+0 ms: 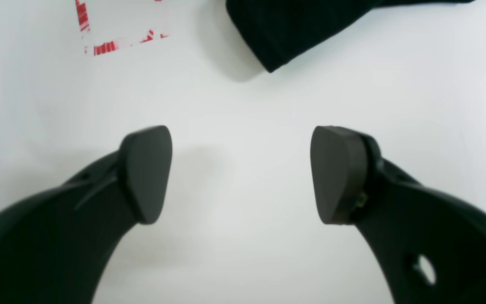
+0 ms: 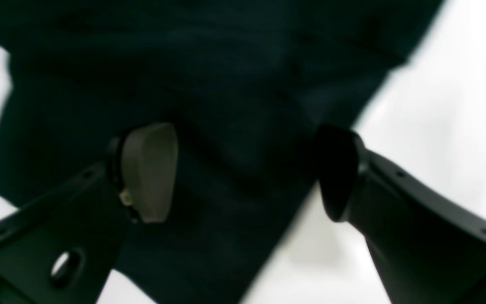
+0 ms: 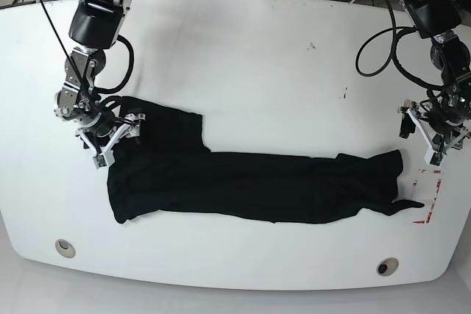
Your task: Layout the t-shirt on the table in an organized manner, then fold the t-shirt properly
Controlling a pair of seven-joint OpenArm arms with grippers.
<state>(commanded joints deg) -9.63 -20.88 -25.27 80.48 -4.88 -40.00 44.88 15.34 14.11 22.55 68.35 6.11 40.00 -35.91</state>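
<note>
The big glossy white tabletop [image 3: 243,64] with curved edges fills the base view, its near edge carrying two round grey grommet holes, one at the near left [image 3: 65,247] and one at the near right [image 3: 387,265]. Across its middle lies the large plain black soft fabric t-shirt [image 3: 243,185], stretched out left to right as a long narrow band: the left part is broader and partly doubled over, the right part tapers to a thin point near the right edge. A red dashed rectangle mark [image 3: 432,195] sits on the tabletop just right of that point.

The right arm's end effector [image 3: 110,131] hangs at the far left corner of the t-shirt, over the fabric; in its wrist view the two pads stand wide apart with black cloth [image 2: 234,105] beneath and between them, and nothing is clamped. The left arm's end effector [image 3: 436,131] hangs over bare tabletop near the right edge, just beyond the shirt's right end; its pads [image 1: 146,173] are likewise spread wide and hold nothing, with a corner of the t-shirt [image 1: 285,29] lying ahead of them, apart from both fingers.
</note>
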